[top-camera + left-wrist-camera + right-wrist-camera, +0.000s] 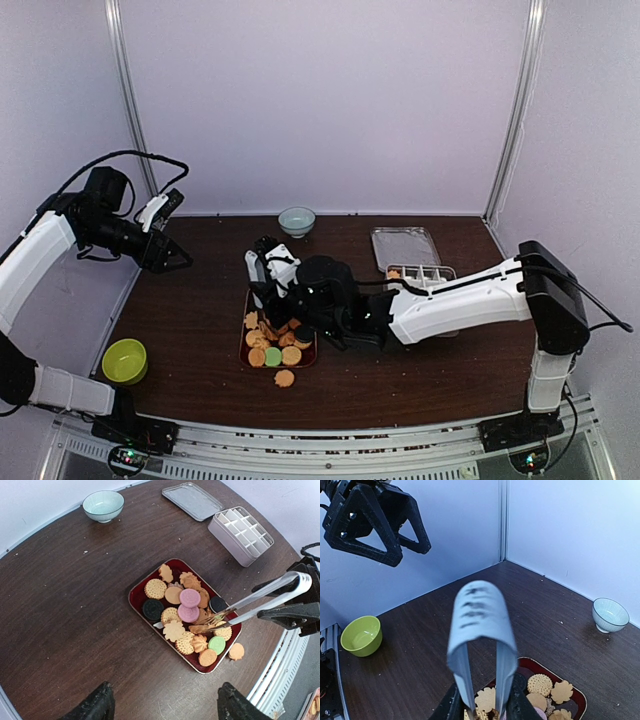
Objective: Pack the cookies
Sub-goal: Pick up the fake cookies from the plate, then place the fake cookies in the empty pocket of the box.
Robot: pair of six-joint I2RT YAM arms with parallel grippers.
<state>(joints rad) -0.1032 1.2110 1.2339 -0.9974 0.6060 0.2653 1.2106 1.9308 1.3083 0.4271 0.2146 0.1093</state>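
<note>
The cookies (190,612), mostly golden with a few pink, dark and green, lie heaped in a dark red tray (137,592) at mid-table (243,345). My right gripper (322,322) is shut on metal tongs (260,597). The tong tips are nearly together on a golden cookie (200,628) in the tray. In the right wrist view the tongs (480,625) run down from the gripper (485,707) to the cookies (540,685). One cookie (236,651) lies on the table beside the tray. My left gripper (175,255) hangs open and empty above the table's left side (165,707).
A white divided box (425,272) (240,534) and its metal lid (405,245) (192,500) sit at the back right. A pale blue bowl (296,220) (103,505) stands at the back centre. A green bowl (124,360) (362,636) sits near the front left.
</note>
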